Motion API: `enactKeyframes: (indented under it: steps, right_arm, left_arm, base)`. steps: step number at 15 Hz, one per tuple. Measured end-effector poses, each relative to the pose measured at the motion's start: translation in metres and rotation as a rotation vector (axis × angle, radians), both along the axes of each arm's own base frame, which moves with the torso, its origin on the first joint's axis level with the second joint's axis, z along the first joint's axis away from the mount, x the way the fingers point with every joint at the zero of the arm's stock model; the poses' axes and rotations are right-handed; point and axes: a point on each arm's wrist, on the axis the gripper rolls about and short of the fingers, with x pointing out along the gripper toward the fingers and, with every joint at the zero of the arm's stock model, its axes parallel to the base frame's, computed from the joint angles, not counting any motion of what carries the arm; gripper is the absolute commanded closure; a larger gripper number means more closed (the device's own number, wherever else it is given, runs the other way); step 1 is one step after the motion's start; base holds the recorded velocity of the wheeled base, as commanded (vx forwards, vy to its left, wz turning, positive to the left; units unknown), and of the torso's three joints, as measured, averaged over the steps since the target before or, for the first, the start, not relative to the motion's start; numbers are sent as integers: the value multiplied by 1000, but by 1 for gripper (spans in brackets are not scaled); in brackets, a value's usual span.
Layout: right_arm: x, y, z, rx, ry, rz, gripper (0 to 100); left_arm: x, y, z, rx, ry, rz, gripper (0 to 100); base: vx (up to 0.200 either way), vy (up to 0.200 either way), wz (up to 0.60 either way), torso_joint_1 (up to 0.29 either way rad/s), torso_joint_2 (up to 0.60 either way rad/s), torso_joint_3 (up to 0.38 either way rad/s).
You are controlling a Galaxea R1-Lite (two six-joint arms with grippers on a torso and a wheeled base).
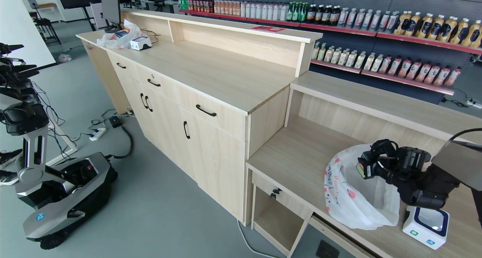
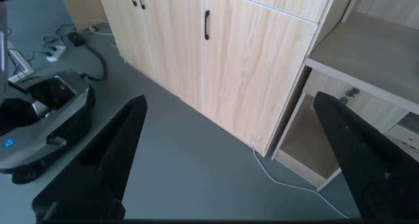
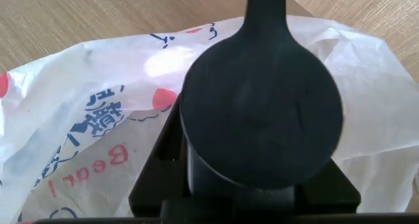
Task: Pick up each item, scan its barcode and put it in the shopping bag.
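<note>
Head view: right gripper (image 1: 371, 168) clamps a dark round item (image 3: 262, 112) above the open shopping bag (image 1: 348, 203), beside the scanner (image 1: 427, 222), evidently for dropping in. Left gripper (image 2: 229, 112) is spread wide, idle over the floor (image 2: 209, 171).

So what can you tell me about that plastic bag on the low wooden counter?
The shopping bag is thin, white, half see-through plastic, printed with red dots and blue and red lettering. It sits crumpled but standing on the lower wooden counter, near its front edge, mouth open upward. The right gripper hangs over the opening; whether it touches the plastic is unclear. A white and blue scanner stands close beside it. What lies inside cannot be seen.
</note>
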Motion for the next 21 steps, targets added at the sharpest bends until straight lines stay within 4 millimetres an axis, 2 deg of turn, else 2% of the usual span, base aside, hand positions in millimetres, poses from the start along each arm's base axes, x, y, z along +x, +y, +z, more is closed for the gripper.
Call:
enactKeyframes:
  steps: [6,13,18,19,21]
  right_arm:
    - [2,3,-20,0,32,5,100]
    - [11,-13,-25,2,7,-26,100]
    - [10,-16,-33,6,20,-32,100]
    - [10,-15,-34,7,22,-32,0]
    - [8,-15,-37,11,35,-32,0]
  left_arm:
    - [0,0,0,0,0,0,0]
    - [0,0,0,0,0,0,0]
    - [0,0,0,0,0,0,0]
    - [0,0,0,0,0,-1,0]
    - [0,0,0,0,0,0,0]
  base:
    - [0,0,0,0,0,0]
    - [0,0,0,0,0,0]
    - [0,0,0,0,0,0]
    - [0,0,0,0,0,0]
    - [0,0,0,0,0,0]
